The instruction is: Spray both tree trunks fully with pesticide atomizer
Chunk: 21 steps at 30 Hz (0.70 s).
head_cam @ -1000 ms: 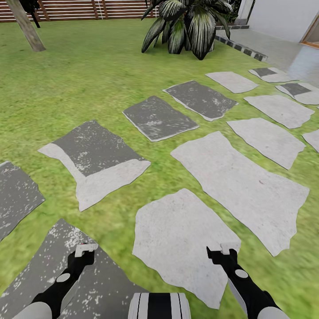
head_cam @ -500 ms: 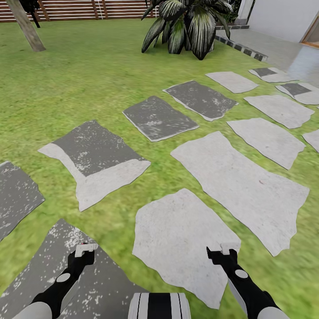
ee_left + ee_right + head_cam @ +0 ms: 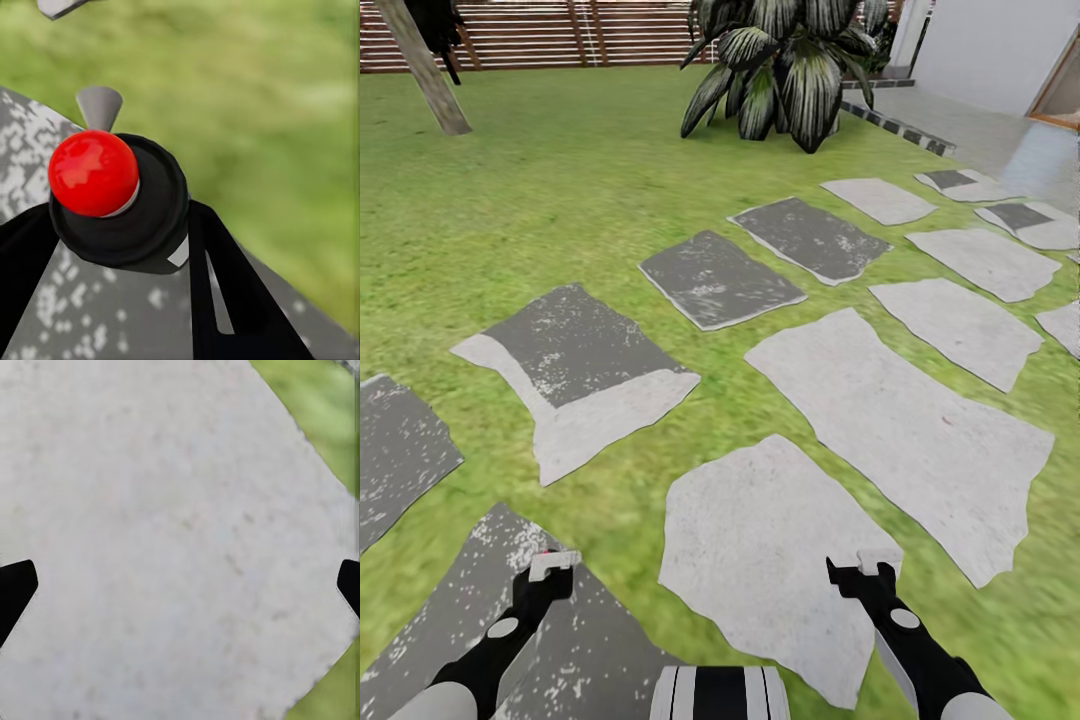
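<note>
- While the robot stands over grey paving slabs (image 3: pixel 780 560) on the grass (image 3: pixel 560 190), the pesticide atomizer is held in the left gripper.
- Right gripper (image 3: pixel 857 572): jaws spread wide, empty; left gripper (image 3: pixel 550 570): jaws closed on the atomizer.
- Judgement: atomizer likely light, rigid, smooth; grasp body or neck.

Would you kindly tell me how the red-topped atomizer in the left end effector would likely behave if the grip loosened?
The atomizer has a rounded black body and a glossy red ball on top, so it may slip or roll. It looks rigid, not floppy. It sits small in the left end effector, so it is probably light.
</note>
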{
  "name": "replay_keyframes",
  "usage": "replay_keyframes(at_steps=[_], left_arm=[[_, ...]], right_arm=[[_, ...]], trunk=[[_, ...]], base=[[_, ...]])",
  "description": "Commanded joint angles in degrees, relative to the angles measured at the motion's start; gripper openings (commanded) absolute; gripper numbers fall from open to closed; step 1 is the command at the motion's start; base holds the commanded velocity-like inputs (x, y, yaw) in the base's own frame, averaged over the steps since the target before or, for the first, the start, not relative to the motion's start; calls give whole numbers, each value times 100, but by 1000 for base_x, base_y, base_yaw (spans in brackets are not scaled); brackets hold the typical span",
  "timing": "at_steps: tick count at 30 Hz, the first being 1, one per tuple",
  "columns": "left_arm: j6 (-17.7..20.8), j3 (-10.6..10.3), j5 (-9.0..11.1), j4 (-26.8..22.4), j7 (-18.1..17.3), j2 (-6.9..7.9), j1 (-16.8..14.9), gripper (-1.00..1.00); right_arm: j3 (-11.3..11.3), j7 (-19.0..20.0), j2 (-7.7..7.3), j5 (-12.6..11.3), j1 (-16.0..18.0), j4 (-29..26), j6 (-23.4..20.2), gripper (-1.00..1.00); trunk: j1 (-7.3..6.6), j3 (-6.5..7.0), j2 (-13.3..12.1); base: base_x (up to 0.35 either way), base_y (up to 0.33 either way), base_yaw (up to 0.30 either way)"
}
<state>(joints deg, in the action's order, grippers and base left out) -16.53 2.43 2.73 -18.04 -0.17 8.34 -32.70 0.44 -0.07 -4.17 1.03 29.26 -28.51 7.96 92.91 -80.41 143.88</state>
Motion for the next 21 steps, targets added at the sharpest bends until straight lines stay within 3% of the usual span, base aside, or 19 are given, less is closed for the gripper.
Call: replay_keyframes(at_steps=[1, 19, 20, 21], left_arm=[[0, 1, 0, 9, -1, 0, 0, -100], [26, 45, 3, 47, 8, 71, 136, -100], [21, 47, 3, 47, 8, 71, 147, -100], [20, 47, 5, 47, 8, 71, 148, -100]], right_arm=[[2, -4, 1, 1, -2, 5, 5, 100], [15, -2, 126, 0, -17, 8, 435, 100], [5, -2, 108, 8, -41, 125, 779, 100], [1, -2, 97, 6, -58, 248, 833, 100]], trunk=[[-2, 23, -2], [-49, 422, -26], [-51, 444, -27], [-54, 466, -28]], base=[[0, 0, 0], [0, 0, 0], [0, 0, 0], [0, 0, 0]])
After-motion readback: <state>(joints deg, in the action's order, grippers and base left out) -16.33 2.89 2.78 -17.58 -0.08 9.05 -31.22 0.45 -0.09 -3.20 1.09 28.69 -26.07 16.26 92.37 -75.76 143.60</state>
